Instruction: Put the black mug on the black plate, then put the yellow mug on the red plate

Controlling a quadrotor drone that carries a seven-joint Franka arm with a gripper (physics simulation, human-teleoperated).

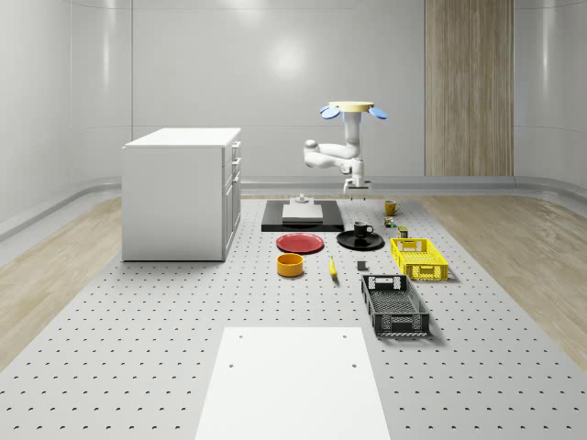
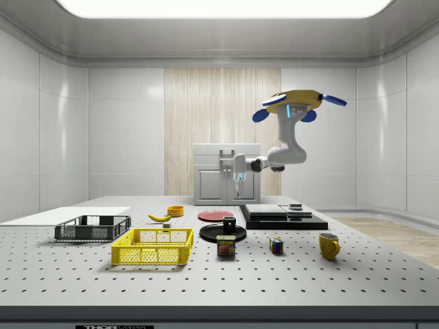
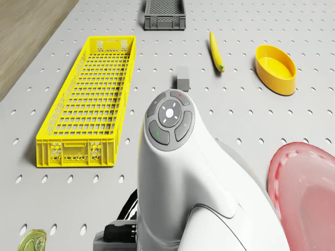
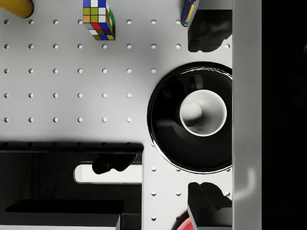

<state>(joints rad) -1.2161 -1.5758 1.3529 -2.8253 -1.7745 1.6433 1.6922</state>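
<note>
With the black mug (image 4: 203,112) already on the black plate (image 4: 165,139), I hover above it, jaws spread wide and empty. Next, the yellow mug (image 2: 329,245): probably rigid, slick, light; I'd pinch its wall, though the handle side looks unclear.

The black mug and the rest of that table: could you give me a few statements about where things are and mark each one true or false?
1. The black mug stands on the black plate. True.
2. The yellow mug stands on the red plate. False: it stands on the table, beyond the black plate, and the red plate is bare.
3. The drone rests on the white cabinet. False: it hovers above the table near the black plate.
4. The gripper hangs above the black mug, holding nothing. True.
5. The banana lies inside the yellow crate. False: it lies on the table beside the orange bowl.
</note>
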